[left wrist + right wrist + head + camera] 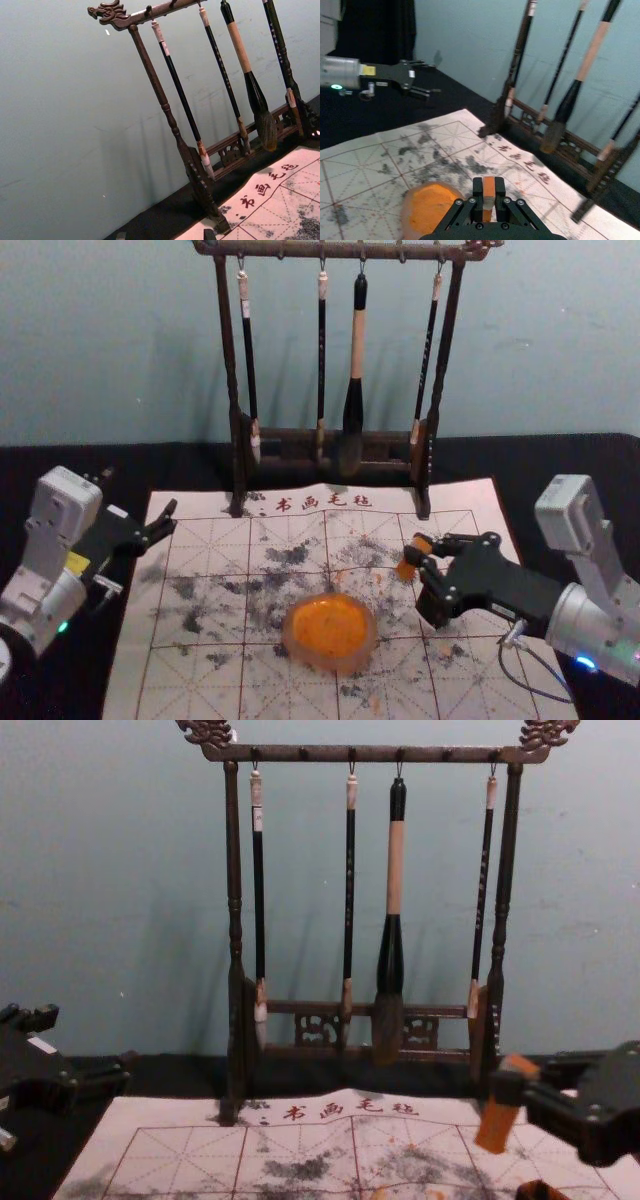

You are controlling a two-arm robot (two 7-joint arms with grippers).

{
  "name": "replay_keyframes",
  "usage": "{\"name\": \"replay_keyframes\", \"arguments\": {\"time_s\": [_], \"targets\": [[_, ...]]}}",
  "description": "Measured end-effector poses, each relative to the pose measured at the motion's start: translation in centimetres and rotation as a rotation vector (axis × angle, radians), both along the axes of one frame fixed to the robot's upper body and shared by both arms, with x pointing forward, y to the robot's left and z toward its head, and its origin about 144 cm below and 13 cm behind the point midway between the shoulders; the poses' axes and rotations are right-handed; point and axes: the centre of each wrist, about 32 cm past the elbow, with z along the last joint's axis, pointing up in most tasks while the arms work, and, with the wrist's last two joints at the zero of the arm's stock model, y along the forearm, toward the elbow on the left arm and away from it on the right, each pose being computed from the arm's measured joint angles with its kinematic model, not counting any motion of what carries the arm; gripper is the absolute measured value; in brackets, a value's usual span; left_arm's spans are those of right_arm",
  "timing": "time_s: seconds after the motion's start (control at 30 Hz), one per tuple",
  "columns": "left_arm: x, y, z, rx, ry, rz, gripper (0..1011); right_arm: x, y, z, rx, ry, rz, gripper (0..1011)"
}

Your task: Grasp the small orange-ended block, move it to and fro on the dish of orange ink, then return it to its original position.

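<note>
Right gripper [416,546] pinches the orange-ended block [405,569] above the mat [212,696], right of the ink dish [338,665]; left gripper [174,516], fingers parted, waits at the mat's left edge — red characters [352,1107] read 书画毛毡.

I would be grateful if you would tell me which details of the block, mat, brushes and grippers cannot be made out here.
- Gripped sides of the block: right wrist view, covered by the right gripper's fingers.
- Near edge of the mat: cut off by the head view's bottom edge.
- Writing on the brush handles: chest view, too small.
- Most of the left gripper: left wrist view, cut off by the bottom edge.
</note>
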Motion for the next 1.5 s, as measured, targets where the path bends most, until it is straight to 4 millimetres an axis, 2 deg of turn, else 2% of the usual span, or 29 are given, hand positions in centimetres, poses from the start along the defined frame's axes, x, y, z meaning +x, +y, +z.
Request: {"name": "replay_keyframes", "arguments": {"time_s": [0.53,1.5], "targets": [[0.0,0.0,0.0,0.000,0.000,0.000,1001,1.4,3.4,-0.7,-0.042,0.075,0.131,100],[0.0,0.0,0.0,0.000,0.000,0.000,1001,2.5,6.4,-1.0,-0.164,0.133,0.226,100]]}}
